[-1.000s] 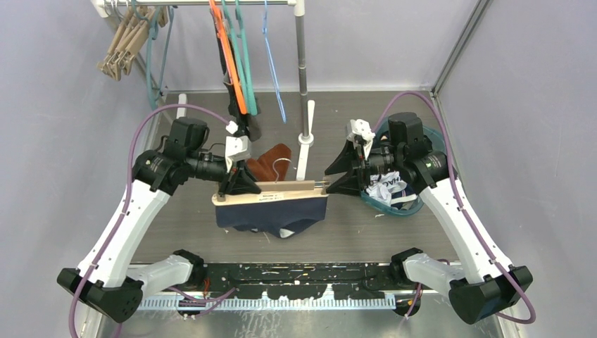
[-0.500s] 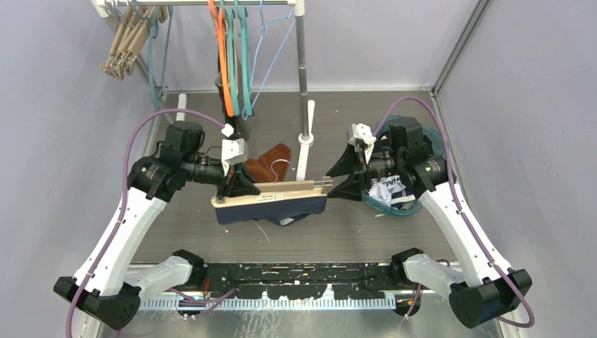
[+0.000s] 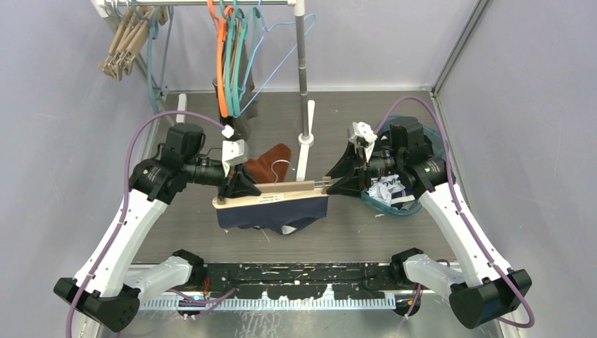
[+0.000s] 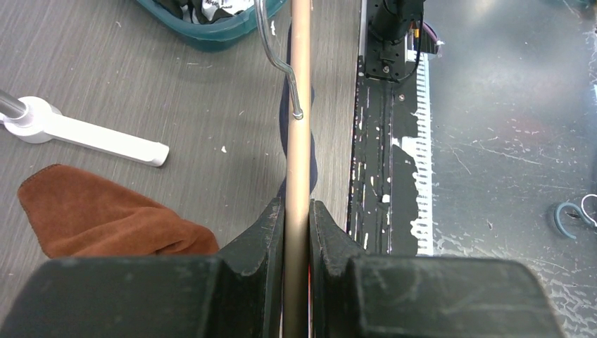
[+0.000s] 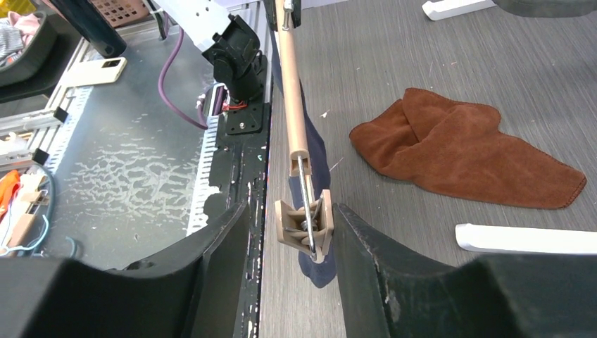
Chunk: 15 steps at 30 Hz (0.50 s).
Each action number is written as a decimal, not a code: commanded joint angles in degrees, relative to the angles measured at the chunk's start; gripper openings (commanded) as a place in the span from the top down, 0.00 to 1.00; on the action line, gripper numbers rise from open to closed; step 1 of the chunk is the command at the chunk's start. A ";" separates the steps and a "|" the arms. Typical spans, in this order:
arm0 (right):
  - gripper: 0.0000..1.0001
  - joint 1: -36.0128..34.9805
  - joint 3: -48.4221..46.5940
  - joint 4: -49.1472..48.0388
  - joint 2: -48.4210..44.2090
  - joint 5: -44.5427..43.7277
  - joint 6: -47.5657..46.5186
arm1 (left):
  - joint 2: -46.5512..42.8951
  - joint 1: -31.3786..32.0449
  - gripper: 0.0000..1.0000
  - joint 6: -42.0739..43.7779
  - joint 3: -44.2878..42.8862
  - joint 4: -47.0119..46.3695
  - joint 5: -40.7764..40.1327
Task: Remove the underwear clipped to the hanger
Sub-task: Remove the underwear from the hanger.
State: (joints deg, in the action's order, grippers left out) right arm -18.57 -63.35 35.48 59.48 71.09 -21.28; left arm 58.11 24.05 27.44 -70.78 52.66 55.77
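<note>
Gripping the wooden hanger, the left claw is clenched on its bar, seen close from that wrist. Overhead, navy underwear hangs below the bar, above the bench. The right wrist view shows the right claw released, straddling the end clip.

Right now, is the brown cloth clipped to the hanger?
No, the brown cloth lies loose on the table, apart from the hanger.
</note>
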 commanded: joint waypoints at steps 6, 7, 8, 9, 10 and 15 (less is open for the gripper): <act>0.49 0.15 0.85 -3.12 -1.30 1.04 1.50 | -1.25 0.25 1.00 -0.91 0.09 -4.64 2.83; 0.50 0.19 0.82 -3.25 -1.27 1.19 1.68 | -1.36 0.21 1.00 -0.98 0.16 -4.59 2.86; 0.52 0.20 0.85 -3.66 -1.25 1.26 2.13 | -1.40 0.20 1.00 -0.91 0.31 -4.60 2.92; 0.56 0.20 0.86 -4.27 -1.34 1.32 2.84 | -1.36 0.20 1.00 -0.83 0.43 -4.67 2.94; 0.62 0.39 0.86 -4.94 -1.37 1.30 3.49 | -1.38 0.20 1.00 -0.81 0.56 -4.74 2.88; 0.95 1.43 1.12 -6.80 -1.91 0.43 5.25 | -1.86 -0.31 1.00 -1.12 0.99 -5.13 3.59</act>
State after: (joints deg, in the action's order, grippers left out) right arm -17.82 -61.93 32.56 59.44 71.31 -18.39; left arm 57.98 24.03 27.40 -69.54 51.88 56.66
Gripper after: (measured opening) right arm 0.144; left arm 0.144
